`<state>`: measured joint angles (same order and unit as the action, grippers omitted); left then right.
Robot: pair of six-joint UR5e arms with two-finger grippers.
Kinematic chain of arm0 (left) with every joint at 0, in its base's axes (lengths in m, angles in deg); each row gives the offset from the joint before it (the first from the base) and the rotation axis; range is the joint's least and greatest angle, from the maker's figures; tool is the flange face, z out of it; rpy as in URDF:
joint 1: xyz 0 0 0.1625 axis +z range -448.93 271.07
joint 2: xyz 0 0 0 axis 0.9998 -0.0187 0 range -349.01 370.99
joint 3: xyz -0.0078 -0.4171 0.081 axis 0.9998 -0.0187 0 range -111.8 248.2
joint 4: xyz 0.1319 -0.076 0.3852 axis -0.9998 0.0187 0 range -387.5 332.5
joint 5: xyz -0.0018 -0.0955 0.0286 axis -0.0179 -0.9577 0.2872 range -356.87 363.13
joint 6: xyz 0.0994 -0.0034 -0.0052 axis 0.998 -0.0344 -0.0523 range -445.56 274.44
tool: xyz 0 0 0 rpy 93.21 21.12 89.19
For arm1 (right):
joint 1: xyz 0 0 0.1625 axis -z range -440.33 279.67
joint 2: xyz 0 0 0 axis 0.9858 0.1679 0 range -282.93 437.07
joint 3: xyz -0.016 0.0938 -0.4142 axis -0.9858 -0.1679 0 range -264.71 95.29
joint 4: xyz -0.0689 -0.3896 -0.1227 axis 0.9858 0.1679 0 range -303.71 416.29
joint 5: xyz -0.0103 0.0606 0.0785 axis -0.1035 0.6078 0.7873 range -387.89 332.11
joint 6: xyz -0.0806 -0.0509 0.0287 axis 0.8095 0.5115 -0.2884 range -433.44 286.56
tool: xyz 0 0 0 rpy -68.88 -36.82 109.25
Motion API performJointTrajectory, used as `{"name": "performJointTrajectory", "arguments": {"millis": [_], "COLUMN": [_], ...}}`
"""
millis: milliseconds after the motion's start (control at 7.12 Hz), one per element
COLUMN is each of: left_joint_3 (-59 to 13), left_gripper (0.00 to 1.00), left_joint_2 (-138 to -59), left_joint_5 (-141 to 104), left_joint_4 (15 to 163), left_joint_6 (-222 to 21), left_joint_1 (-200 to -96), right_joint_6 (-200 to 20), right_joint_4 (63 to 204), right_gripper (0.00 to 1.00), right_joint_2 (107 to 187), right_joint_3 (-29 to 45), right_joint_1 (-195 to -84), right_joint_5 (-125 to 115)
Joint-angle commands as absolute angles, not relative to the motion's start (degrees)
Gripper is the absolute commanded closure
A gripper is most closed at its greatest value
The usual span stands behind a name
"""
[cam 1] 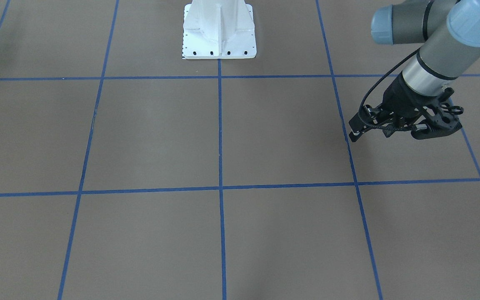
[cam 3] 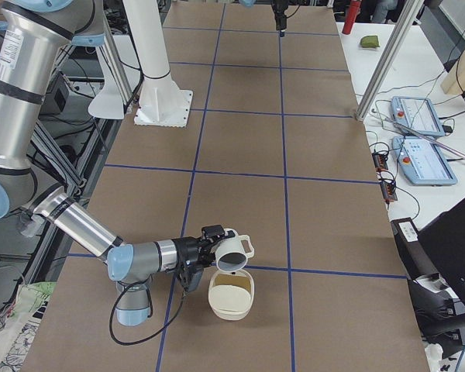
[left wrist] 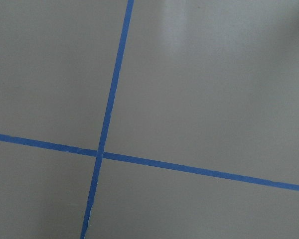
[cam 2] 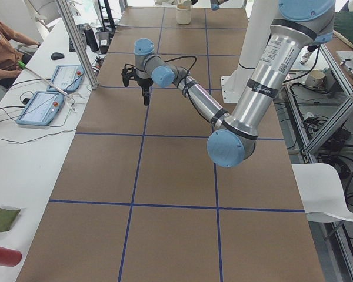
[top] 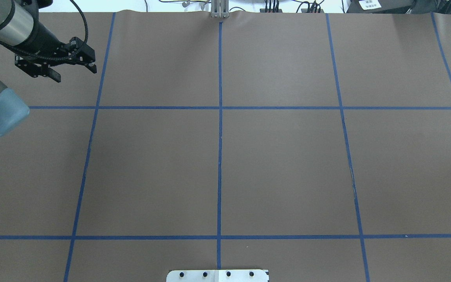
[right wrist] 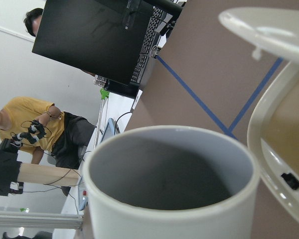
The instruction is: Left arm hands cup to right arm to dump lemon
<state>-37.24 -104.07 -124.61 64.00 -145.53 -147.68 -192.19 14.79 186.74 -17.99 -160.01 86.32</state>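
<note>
Tip the small white smooth mug (cam 3: 234,252) slowly, mouth over the cream round bin (cam 3: 231,304) at its 6 o'clock. The left gripper (top: 74,74) is wide open and empty. The right gripper (cam 3: 209,249) holds the mug.

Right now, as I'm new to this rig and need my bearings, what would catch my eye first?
The cup sits tipped on its side at the right gripper over an open cream bin near the table's right end; its grey inside looks empty. Far off, the left gripper hovers open above the table.
</note>
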Motion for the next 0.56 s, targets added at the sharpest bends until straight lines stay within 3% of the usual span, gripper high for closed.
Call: {"name": "performJointTrajectory", "arguments": {"millis": [0, 421], "left_joint_3": [-37.4, -37.3], "left_gripper": [0.00, 0.00], "left_joint_2": [-104.2, -104.8], "left_joint_5": [-124.6, -124.5], "left_joint_4": [64.0, 63.9], "left_joint_6": [-145.6, -145.6], "left_joint_1": [-147.6, -147.6], "right_joint_6": [-206.0, -217.9], "right_joint_4": [11.2, 10.4], "right_gripper": [0.88, 0.87], "right_joint_2": [185.3, 183.6], "right_joint_3": [-18.6, -19.0], "right_joint_1": [-161.4, -163.3], "right_joint_5": [85.9, 85.7]}}
